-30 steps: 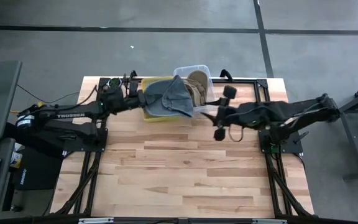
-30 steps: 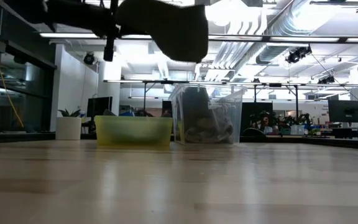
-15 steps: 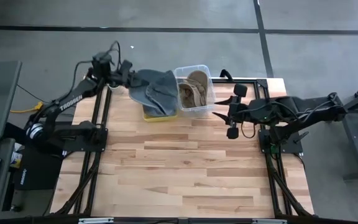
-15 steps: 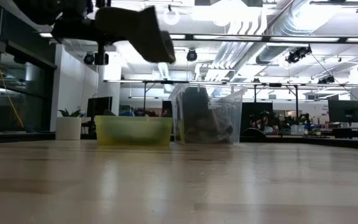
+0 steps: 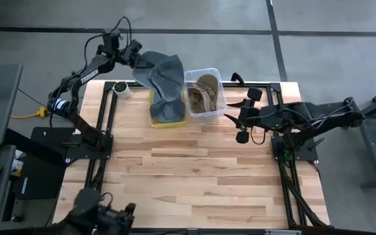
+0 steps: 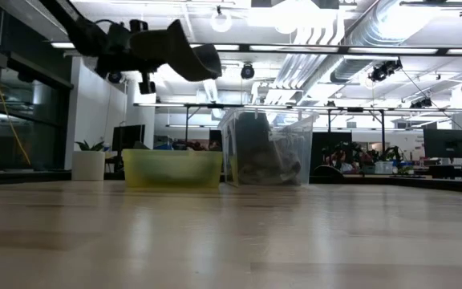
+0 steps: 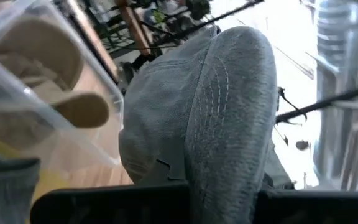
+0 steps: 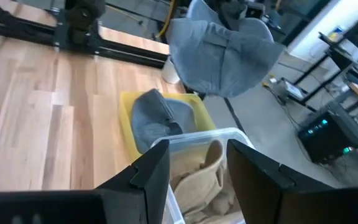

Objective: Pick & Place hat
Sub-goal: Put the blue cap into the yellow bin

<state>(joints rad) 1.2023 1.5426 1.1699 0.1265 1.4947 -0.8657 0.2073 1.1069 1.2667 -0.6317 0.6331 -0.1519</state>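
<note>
- The left gripper (image 5: 138,59) is raised high over the far edge of the table (image 5: 194,176), just beyond the yellow bin (image 5: 154,117), and is clamped on a grey hat (image 5: 164,73).
- The hat hangs in the air from that gripper, above and slightly behind the yellow bin, touching nothing else; in the low view it (image 6: 179,54) shows dark against the ceiling lights, well above the bin (image 6: 172,169).
- From the left wrist the hat (image 7: 222,118) fills the middle of the frame, its stitched panels turned toward the camera.
- A second grey hat (image 5: 164,109) lies inside the yellow bin; the right wrist view shows it (image 8: 157,121) crumpled against the bin's wall (image 8: 127,127).
- A clear bin (image 5: 215,72) stands touching the yellow bin on its right side and holds tan hats (image 5: 204,94); how many is hard to tell, since they are piled together.
- The right gripper (image 5: 241,116) hovers just to the right of the clear bin, holding nothing, its fingers (image 8: 151,174) partly open.
- In the right wrist view the held hat (image 8: 219,53) floats above both bins, with the clear bin (image 8: 194,138) nearest the camera.
- A small white cup-like thing (image 5: 120,87) stands to the left of the yellow bin, at the table's far edge.
- A person's hand or gear, too dim to make out, shows at the near edge of the table (image 5: 100,215).
</note>
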